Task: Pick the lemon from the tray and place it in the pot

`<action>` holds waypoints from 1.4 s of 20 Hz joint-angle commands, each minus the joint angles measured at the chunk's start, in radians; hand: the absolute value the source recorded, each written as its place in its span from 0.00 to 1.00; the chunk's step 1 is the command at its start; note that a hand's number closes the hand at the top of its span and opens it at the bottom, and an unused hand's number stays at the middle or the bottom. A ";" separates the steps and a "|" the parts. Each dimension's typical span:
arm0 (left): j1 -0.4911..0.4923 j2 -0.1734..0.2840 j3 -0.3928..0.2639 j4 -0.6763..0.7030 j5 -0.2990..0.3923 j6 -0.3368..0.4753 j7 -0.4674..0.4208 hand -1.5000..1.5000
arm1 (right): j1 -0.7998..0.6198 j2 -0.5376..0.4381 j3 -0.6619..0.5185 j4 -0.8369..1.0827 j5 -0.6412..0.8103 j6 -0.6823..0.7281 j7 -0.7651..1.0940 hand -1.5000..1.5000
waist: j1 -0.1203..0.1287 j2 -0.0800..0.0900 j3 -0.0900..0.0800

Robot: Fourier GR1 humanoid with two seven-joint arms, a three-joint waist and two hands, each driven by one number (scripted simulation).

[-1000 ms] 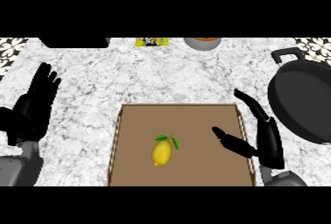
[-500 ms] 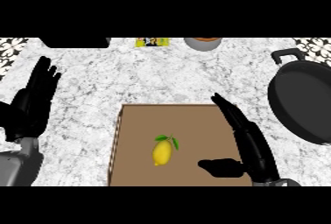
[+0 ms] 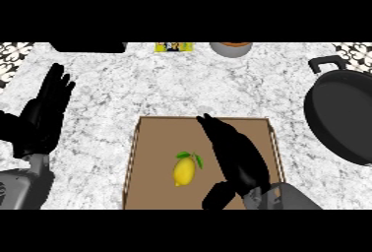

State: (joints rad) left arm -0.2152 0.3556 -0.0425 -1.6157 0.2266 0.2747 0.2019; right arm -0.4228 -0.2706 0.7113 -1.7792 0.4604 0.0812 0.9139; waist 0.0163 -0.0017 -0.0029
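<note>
A yellow lemon (image 3: 184,171) with a small green leaf lies on the brown tray (image 3: 156,147), left of its middle. My right hand (image 3: 236,157) is open over the tray, fingers stretched toward the tray's far edge, just to the right of the lemon and not touching it. The black pot (image 3: 341,120) sits at the right edge of the counter, partly cut off by the view. My left hand (image 3: 44,115) rests open at the left edge, fingers up, well away from the tray.
Along the counter's back edge stand a dark box (image 3: 87,47), a yellow packet (image 3: 174,47) and a grey bowl (image 3: 231,48). Marble counter top (image 3: 218,83) lies between the tray and these items.
My right hand has swung left across the tray, from near its right edge to just beside the lemon. The lemon, the pot and the left hand have stayed where they were.
</note>
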 commanded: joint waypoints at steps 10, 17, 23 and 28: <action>0.030 -0.046 0.040 -0.027 -0.049 -0.011 0.003 0.50 | -0.028 0.268 0.026 0.177 0.073 0.096 0.139 0.00 | -0.014 0.000 0.003; -0.021 -0.065 0.038 0.030 -0.074 -0.025 -0.003 0.50 | -0.061 0.270 0.031 0.278 0.113 0.111 0.196 0.00 | -0.017 0.002 0.003; 0.013 -0.063 0.102 0.011 -0.047 -0.081 -0.007 0.50 | -0.005 0.270 0.032 0.311 0.143 0.075 0.098 0.00 | -0.015 0.002 0.003; -0.027 -0.060 0.103 -0.014 -0.080 -0.074 0.056 0.50 | -0.116 0.270 0.058 0.472 0.100 -0.023 0.076 0.00 | -0.008 0.003 0.003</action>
State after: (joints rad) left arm -0.1974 0.2887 0.0383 -1.6437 0.1524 0.2085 0.2306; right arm -0.4733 -0.0048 0.7534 -1.4153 0.5912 0.1231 0.9868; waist 0.0051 0.0000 -0.0001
